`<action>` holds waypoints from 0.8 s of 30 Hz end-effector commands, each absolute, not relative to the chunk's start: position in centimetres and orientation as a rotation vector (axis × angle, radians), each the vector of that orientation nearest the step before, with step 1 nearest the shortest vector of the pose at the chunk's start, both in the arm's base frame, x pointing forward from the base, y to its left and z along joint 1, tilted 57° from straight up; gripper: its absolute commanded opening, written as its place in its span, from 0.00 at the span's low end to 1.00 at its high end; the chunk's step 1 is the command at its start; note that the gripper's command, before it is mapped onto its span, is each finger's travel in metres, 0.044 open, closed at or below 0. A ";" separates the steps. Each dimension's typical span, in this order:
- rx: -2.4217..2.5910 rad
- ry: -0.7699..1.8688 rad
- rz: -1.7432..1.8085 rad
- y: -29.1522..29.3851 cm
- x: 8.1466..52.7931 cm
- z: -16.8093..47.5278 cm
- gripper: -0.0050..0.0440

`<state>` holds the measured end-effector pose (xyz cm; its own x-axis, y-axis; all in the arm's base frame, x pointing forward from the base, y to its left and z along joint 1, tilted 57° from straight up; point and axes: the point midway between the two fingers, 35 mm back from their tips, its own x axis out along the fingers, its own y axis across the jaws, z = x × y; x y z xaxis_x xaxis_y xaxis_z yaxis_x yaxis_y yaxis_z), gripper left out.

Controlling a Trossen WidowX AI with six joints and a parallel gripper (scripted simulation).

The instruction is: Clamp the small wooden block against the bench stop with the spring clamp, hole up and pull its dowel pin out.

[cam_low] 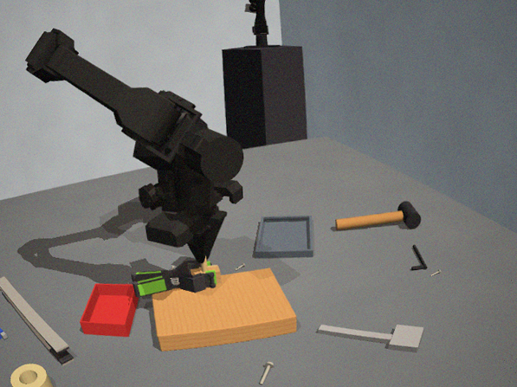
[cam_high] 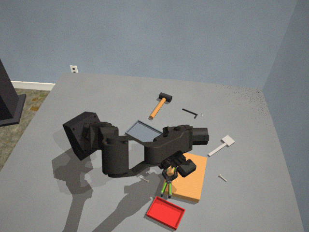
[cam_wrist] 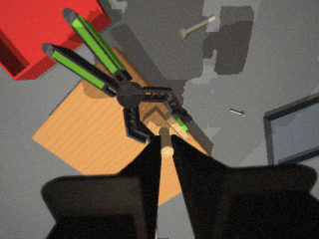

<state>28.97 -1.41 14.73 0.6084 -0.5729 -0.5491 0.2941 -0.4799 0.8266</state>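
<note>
My gripper (cam_wrist: 165, 139) is shut on the dowel pin (cam_wrist: 166, 151) (cam_low: 204, 266), which stands between the fingertips over the small wooden block (cam_high: 170, 170) (cam_low: 216, 273) (cam_wrist: 156, 118). How far the pin sits in the hole cannot be told. The spring clamp (cam_high: 170, 176) (cam_low: 187, 280) (cam_wrist: 129, 95), with green handles, has its jaws around the block and the bench stop near the edge of the board (cam_high: 193, 180) (cam_low: 224, 310) (cam_wrist: 75, 131). The stop is mostly hidden and hard to tell from the block. The block looks low on the board; its exact tilt cannot be told.
A red tray (cam_high: 165, 213) (cam_low: 108, 309) lies just beyond the clamp handles. A grey-blue tray (cam_high: 143, 132) (cam_low: 284, 236), a mallet (cam_high: 157, 108) (cam_low: 370, 220), a hex key (cam_high: 189, 111) and a pale flat-headed tool (cam_high: 218, 149) (cam_low: 355, 333) lie around the board.
</note>
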 end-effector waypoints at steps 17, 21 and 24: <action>1.473 -0.036 -1.010 -1.3 28.9 14.9 0.10; 1.373 0.019 -0.997 -1.3 28.9 14.9 0.10; 1.288 0.064 -0.984 -1.3 28.9 14.9 0.10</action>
<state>28.95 -1.38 14.81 0.6086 -0.5738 -0.5481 0.5888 -0.1365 0.7966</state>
